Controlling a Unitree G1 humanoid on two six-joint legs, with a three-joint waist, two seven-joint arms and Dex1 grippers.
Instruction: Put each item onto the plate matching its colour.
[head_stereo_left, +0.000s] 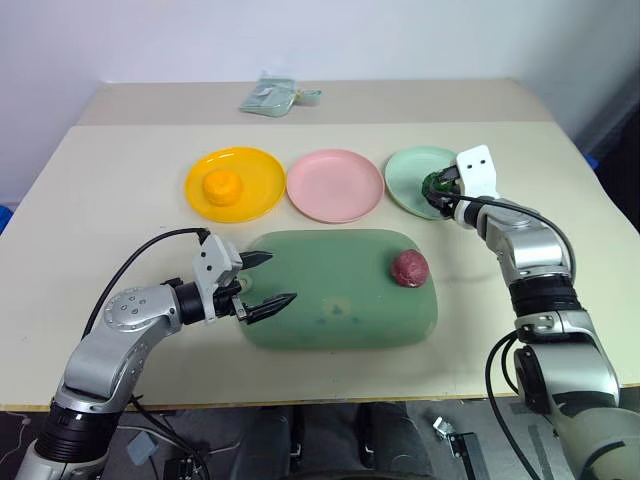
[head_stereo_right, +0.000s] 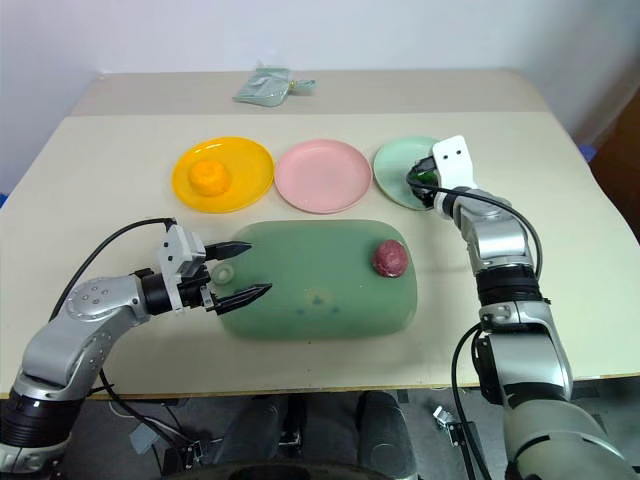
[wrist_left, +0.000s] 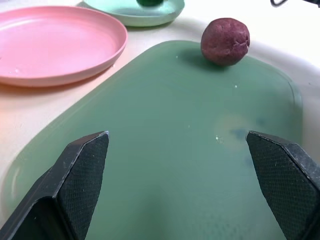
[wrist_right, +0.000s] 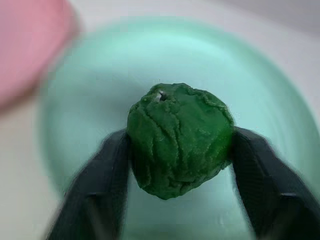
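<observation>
lump (wrist_right: 180, 140): bumpy dark green, roundish | right gripper (wrist_right: 180, 150): clamped on it | left gripper (head_stereo_left: 268, 280): fingers apart

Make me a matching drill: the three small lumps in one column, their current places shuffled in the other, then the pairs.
Column one:
1. orange-yellow lump
2. bumpy green lump
3. maroon lump

Column two:
A. on the muted green tray
B. in the right claw, over the mint plate
C. on the yellow plate

Pairs: 1-C, 2-B, 3-A
</observation>
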